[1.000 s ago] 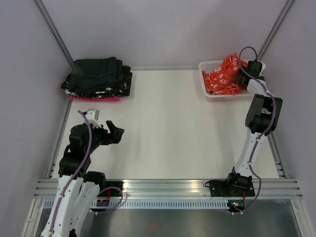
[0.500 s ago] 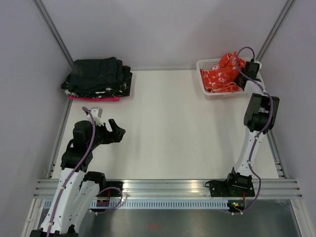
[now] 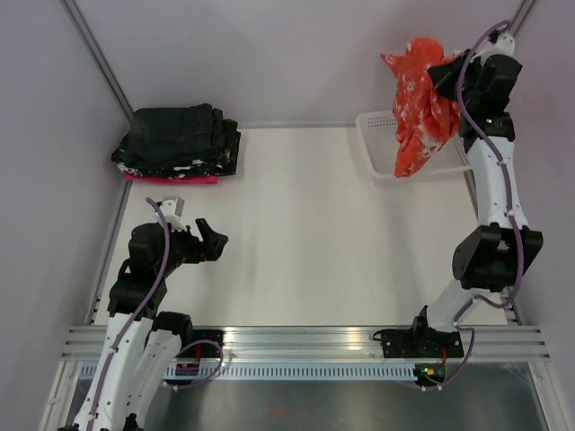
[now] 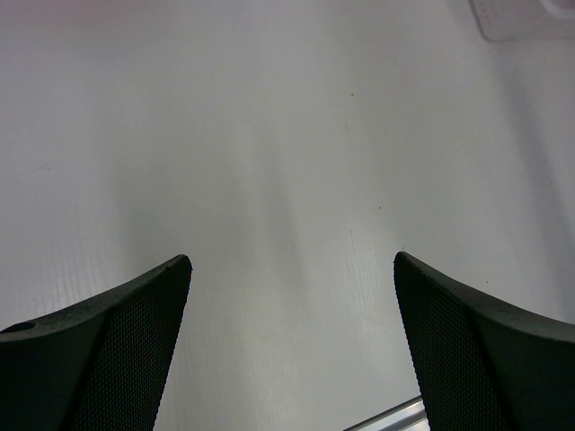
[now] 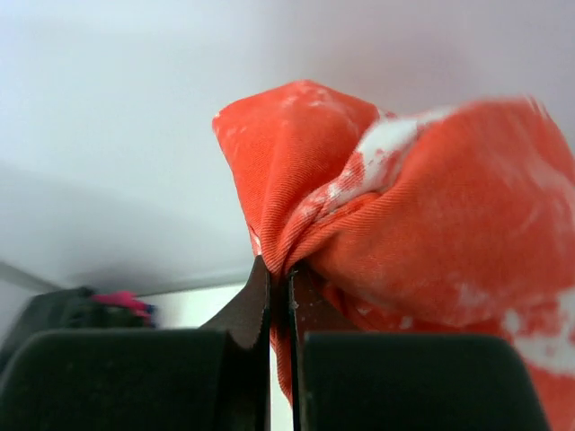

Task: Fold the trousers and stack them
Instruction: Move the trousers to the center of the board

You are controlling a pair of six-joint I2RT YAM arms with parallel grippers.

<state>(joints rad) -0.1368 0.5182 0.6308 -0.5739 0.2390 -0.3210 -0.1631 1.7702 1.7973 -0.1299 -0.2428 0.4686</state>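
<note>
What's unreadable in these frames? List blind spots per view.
- Top external: the trousers hang in front of the basket, hiding much of its inside; whether anything lies there cannot be told.
- Right gripper: tips in front of fabric in top external; only the right wrist view shows the pinch.
- Right wrist: trousers blurred, cut off right and bottom; held part unclear.
- Top external: pink cloth shows only an edge under the black garments.
</note>
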